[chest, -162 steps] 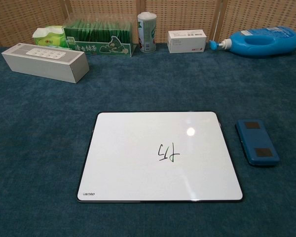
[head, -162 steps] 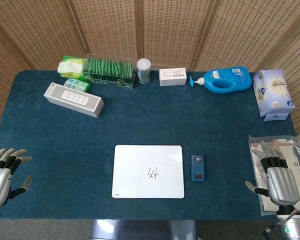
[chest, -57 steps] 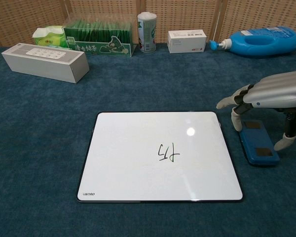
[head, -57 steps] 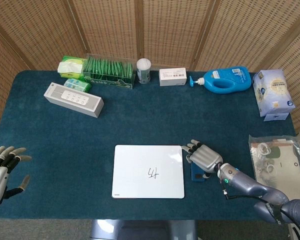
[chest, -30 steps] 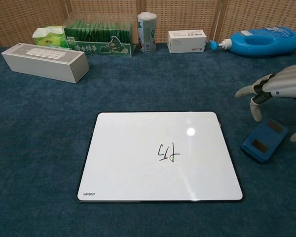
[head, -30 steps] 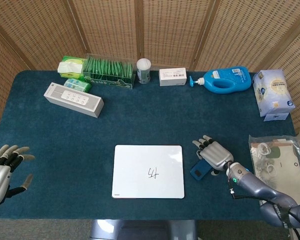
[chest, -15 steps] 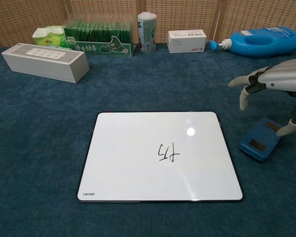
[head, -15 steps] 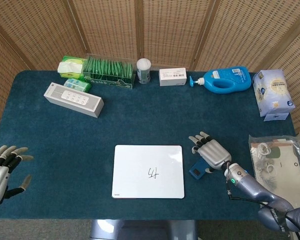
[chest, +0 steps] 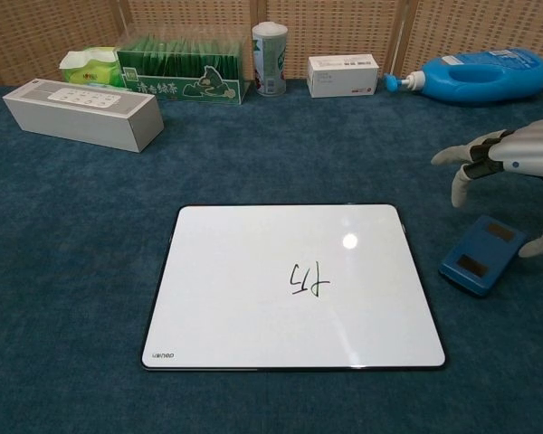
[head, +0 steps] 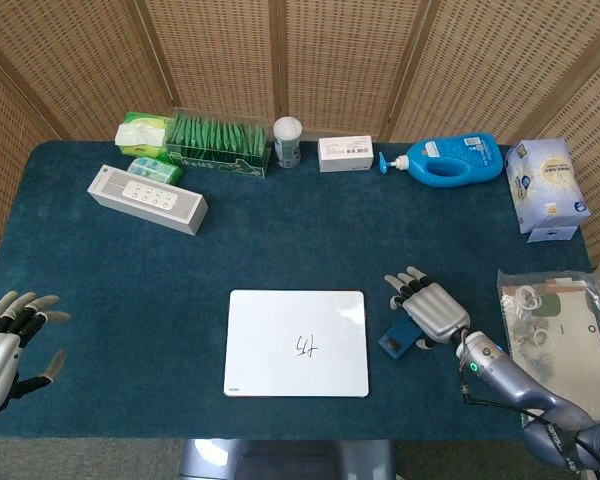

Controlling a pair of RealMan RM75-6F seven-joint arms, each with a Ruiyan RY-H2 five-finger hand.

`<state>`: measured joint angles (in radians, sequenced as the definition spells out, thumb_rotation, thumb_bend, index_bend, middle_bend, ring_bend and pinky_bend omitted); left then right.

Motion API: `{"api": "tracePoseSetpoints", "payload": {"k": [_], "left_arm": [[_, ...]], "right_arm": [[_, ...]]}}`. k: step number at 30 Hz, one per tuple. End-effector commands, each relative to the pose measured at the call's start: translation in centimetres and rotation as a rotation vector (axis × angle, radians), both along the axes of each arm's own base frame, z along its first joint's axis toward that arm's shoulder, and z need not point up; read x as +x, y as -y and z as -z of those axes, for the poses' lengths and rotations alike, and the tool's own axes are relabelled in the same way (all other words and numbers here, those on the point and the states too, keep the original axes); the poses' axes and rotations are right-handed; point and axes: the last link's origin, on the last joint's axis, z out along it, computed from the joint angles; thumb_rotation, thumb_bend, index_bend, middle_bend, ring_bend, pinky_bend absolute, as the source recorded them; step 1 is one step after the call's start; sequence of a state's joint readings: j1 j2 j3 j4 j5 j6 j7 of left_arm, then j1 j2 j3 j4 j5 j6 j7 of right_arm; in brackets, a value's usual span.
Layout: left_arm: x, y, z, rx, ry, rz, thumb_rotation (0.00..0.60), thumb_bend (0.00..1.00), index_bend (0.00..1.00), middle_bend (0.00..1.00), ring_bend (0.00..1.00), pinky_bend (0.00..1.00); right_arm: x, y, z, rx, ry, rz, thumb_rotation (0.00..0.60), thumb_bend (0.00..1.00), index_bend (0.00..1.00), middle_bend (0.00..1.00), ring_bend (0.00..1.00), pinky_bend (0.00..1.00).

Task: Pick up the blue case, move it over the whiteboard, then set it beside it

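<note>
Table (head: 280, 240): only head view shows left hand (head: 2, 350), spread.

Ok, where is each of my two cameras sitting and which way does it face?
Head view: high above the near edge, looking steeply down on the whole table; shows the left hand and the right hand with its forearm.
Chest view: low at the near edge, looking across towards the wicker screen; only the right hand shows, at the right border.
Shared: whiteboard, blue case, right hand, back row of items.
</note>
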<state>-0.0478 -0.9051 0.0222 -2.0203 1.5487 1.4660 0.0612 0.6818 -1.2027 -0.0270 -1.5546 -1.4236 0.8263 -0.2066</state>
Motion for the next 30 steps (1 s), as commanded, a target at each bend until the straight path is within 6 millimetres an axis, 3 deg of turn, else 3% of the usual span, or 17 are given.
{"api": "tracePoseSetpoints", "payload": {"k": [1,30], "left_arm": [[0.1,0.0,0.0,0.001,-0.001,0.0,0.6,0.46,0.31,0.21,0.13,0.04],[0.1,-0.1,0.1,0.0,-0.002,-0.005,0.6,0.46,0.31,0.21,0.13,0.04]], "right_arm": [[-0.6,-0.2,0.1,0.0,-0.004,0.004,0.6,0.04,0.3,0.0,0.0,0.01],[-1.7,0.1,1.5,0.019,0.0,-0.002,0.6,0.04,0.3,0.0,0.0,0.01]]}}
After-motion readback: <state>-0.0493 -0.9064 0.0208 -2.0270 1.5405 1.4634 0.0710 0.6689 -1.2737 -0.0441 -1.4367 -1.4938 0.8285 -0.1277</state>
